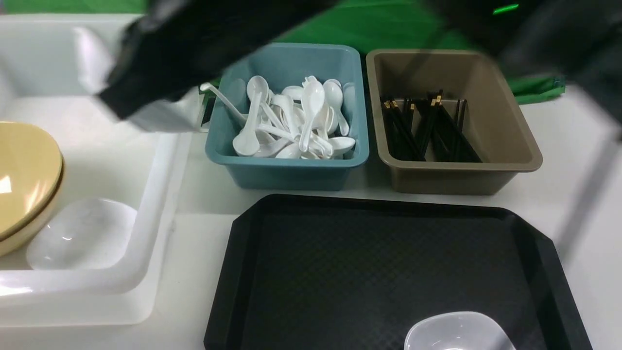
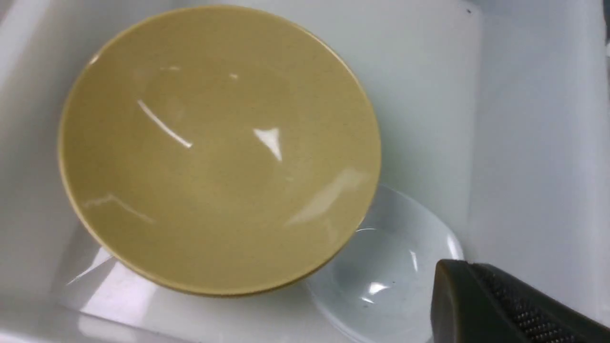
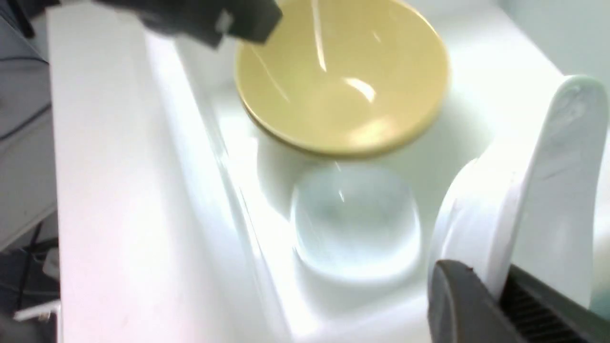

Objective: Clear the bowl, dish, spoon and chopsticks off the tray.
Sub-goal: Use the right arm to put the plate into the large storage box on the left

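Dish (image 3: 538,190) upright in right end effector (image 3: 500,295), clamped at rim, over white bin (image 3: 143,190) holding bowl (image 3: 343,76) and second dish (image 3: 355,219). Step, likely: dish drop-off. Next: lower, release clear of bowl. Left end effector (image 2: 495,309) closed, empty, above bin. Third dish (image 1: 457,330) on tray (image 1: 340,253).

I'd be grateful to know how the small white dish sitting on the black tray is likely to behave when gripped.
The white dish looks glossy, so its rim may slip in a pinch. It seems rigid and thin-walled, so it is probably light. Its low, wide shape suggests it won't tip, and the textured tray should limit sliding.
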`<act>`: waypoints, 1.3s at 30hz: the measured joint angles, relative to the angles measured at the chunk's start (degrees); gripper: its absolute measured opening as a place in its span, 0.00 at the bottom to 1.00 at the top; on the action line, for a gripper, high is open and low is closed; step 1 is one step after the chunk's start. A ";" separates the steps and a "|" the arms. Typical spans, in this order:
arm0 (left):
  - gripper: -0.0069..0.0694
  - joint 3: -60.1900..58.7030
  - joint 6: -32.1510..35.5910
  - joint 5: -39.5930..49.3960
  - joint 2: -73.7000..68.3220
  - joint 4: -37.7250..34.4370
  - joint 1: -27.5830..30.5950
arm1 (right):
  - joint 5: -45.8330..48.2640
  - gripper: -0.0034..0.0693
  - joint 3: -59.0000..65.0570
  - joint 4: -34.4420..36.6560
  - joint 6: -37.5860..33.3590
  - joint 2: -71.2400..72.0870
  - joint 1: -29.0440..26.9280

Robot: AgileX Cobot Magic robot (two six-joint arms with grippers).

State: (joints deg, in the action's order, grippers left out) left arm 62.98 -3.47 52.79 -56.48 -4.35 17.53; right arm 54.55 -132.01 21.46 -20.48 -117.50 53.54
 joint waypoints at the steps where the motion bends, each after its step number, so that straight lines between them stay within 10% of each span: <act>1: 0.07 0.00 0.25 0.46 0.47 -0.30 1.16 | 0.07 0.09 -4.90 0.16 -0.05 -4.21 1.13; 23: 0.07 -0.66 5.37 2.58 0.79 -6.52 2.61 | -1.81 0.13 -17.84 -1.54 0.26 -26.96 3.91; 32: 0.07 -0.66 6.76 3.79 0.79 -8.00 2.61 | 6.83 0.55 -17.36 -2.61 2.84 -23.80 3.40; 39: 0.07 -0.66 11.12 4.97 0.79 -13.68 -3.79 | 14.21 0.15 -15.27 -16.12 10.29 -10.12 -2.52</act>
State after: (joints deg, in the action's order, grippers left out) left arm 62.33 7.66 57.76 -55.70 -18.03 13.74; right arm 68.76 -147.28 5.34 -10.19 -127.62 51.02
